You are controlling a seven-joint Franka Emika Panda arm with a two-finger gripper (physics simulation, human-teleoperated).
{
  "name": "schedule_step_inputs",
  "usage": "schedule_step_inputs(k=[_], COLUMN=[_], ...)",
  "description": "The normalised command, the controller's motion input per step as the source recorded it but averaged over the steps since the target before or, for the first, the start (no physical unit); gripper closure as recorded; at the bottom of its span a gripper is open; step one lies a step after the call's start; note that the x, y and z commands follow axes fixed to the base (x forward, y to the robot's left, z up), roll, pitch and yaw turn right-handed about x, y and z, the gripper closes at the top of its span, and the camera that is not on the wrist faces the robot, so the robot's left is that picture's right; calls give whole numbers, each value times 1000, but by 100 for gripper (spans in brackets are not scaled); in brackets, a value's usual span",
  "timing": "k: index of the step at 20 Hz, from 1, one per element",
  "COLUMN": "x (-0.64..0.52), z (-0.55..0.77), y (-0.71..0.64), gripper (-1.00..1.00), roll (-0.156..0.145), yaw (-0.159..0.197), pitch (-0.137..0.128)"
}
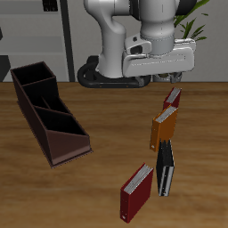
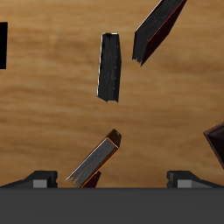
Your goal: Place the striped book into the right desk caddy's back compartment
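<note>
The striped book (image 1: 166,169) stands upright near the table's front edge, showing as a dark slab with a white edge (image 2: 108,67) in the wrist view. My gripper (image 1: 176,78) hangs open and empty farther back, above the row of books; in the wrist view its two fingertips stand wide apart (image 2: 112,180). The right desk caddy (image 1: 49,111) is a long dark box with maroon sloped walls, well off to the side of the books. Its back compartment (image 1: 31,82) is the tall-walled far end. A maroon corner (image 2: 217,144), probably the caddy's low end, shows in the wrist view.
An orange book (image 1: 163,127) (image 2: 96,162) lies just behind the striped one. One dark red book (image 1: 172,96) lies below the gripper, another (image 1: 135,191) (image 2: 157,31) beside the striped book at the front. A dark shape (image 2: 3,44) cuts the wrist view's edge.
</note>
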Motion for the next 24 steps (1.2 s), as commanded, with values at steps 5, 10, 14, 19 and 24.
schedule_step_inputs(k=[5,10,14,19,24], x=[258,238,123,241,189], z=[-3,-50,19,-34,-82], y=[298,158,50,-80,-8], gripper=[-100,-100,-100,-100,-100], roll=[-1,-31,-11,-18,34], yaw=[12,3,14,3,2], pitch=[-24,-14,-35,-61,-30])
